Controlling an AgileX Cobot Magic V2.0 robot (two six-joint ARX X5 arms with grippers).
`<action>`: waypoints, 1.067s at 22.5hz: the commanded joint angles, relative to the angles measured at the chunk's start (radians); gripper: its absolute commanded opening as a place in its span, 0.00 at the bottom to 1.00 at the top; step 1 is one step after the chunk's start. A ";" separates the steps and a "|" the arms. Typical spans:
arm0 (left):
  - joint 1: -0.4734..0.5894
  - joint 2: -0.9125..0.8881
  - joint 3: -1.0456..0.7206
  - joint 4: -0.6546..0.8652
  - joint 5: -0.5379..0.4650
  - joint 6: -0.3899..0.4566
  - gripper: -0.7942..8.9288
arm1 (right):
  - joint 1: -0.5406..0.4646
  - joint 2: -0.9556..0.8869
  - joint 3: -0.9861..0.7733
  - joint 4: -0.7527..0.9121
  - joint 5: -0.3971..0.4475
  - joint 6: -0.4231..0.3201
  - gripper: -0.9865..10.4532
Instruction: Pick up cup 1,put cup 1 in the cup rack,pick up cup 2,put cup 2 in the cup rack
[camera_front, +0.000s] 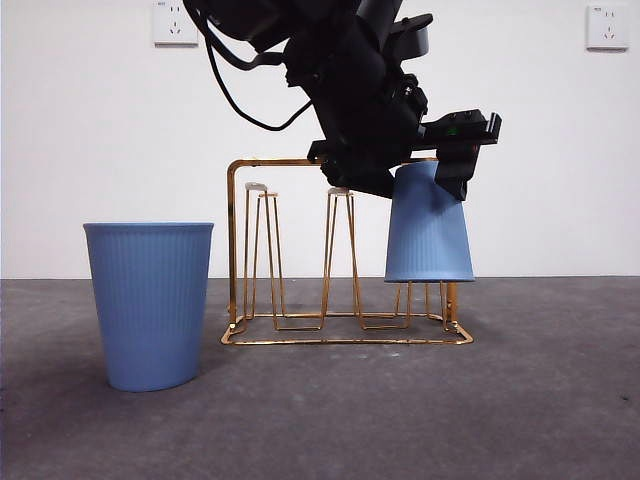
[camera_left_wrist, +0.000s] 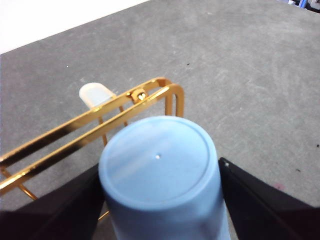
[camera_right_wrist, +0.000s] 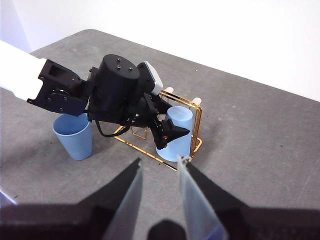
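We see the left gripper (camera_front: 428, 190) holding an inverted blue ribbed cup (camera_front: 429, 225) at the far right end of the gold wire cup rack (camera_front: 345, 335), a jaw on each side of the cup just below its upturned base. In the left wrist view the left gripper (camera_left_wrist: 160, 192) clamps that cup (camera_left_wrist: 159, 170), its flat bottom facing the camera, with the rack's arched frame (camera_left_wrist: 90, 130) just beside it and a white-capped prong tip (camera_left_wrist: 95, 94) beyond. In the front view the cup's rim hangs above the rack's base, over the right-hand prongs; we cannot tell if it rests on a prong.

The second blue cup (camera_front: 150, 300) stands upright on the grey table (camera_front: 400, 420), just left of the rack and apart from it.

The right gripper (camera_right_wrist: 159, 200) hangs well back from the rack (camera_right_wrist: 196, 125), jaws narrowly apart, holding nothing. From there we see both cups: one in the rack (camera_right_wrist: 178, 131), one on the table (camera_right_wrist: 74, 136).
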 joint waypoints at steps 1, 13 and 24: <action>0.003 0.037 -0.016 -0.038 0.001 -0.033 0.08 | 0.000 -0.004 -0.003 0.006 0.010 -0.009 0.19; 0.005 0.035 -0.012 -0.038 0.024 -0.034 0.48 | 0.000 -0.004 -0.003 0.005 0.029 -0.012 0.19; 0.007 0.030 0.098 -0.243 0.066 -0.034 0.48 | 0.000 -0.004 -0.003 0.002 0.029 -0.012 0.19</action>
